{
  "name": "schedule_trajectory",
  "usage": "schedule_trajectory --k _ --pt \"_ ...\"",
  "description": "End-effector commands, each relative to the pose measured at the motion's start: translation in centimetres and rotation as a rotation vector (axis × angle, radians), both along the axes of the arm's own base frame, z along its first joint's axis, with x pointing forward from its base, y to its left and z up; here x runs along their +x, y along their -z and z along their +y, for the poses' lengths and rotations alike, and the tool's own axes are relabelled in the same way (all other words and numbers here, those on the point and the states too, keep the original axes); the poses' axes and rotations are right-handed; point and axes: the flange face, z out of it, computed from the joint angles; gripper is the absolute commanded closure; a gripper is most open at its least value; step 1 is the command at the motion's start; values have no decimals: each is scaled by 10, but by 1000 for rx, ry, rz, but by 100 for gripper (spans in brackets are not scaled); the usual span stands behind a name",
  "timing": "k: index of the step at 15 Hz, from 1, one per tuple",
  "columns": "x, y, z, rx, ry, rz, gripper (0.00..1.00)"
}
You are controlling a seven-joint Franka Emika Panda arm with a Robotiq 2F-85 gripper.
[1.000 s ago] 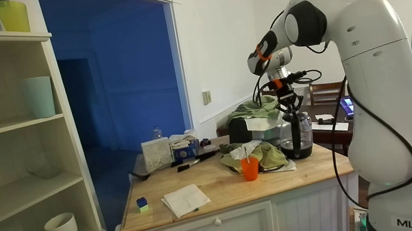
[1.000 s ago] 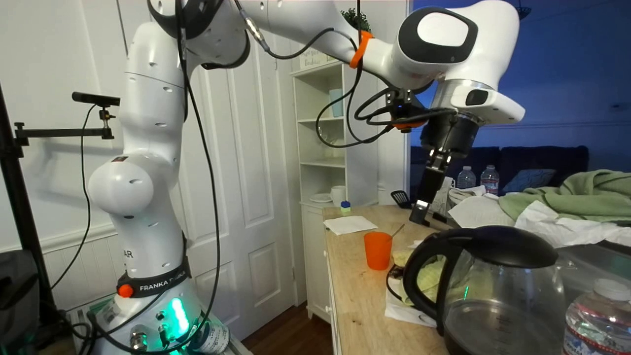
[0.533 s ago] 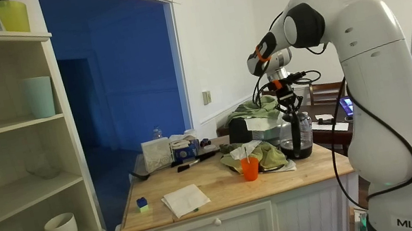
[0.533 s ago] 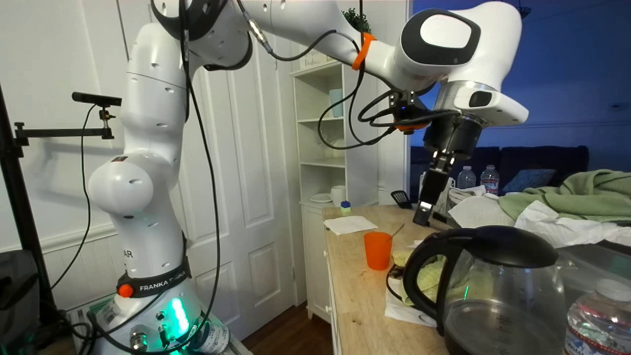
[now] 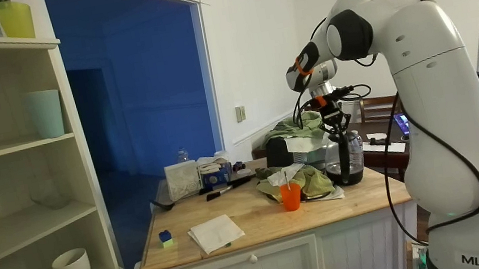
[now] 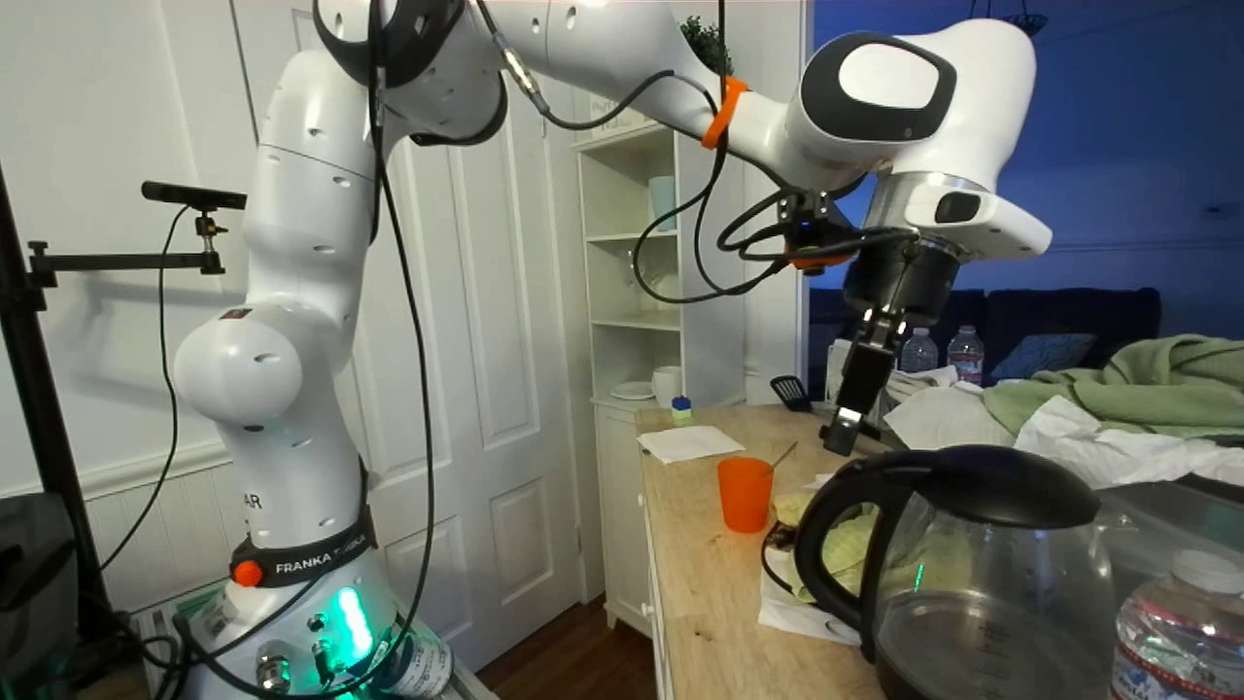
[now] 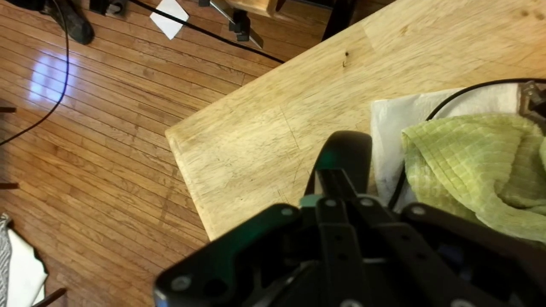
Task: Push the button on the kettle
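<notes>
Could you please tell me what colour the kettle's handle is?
The kettle's handle is black, showing best in an exterior view.

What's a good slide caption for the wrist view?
Closed gripper over the kettle's black handle, green cloth at right, wooden countertop below.

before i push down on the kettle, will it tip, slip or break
The kettle seems unlikely to tip under a light push, as its body widens toward the bottom. Being clear, that body may be glass, so probably stiff but breakable if knocked. The smooth, rounded black lid could feel slippery.
</notes>
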Motion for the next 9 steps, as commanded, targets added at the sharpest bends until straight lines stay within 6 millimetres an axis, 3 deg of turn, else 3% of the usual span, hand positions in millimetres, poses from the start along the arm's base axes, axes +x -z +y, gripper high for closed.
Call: schedule_trajectory --k 1,9 --pt "5 -5 -10 -5 15 -20 100" --pt "8 0 -10 6 20 25 100"
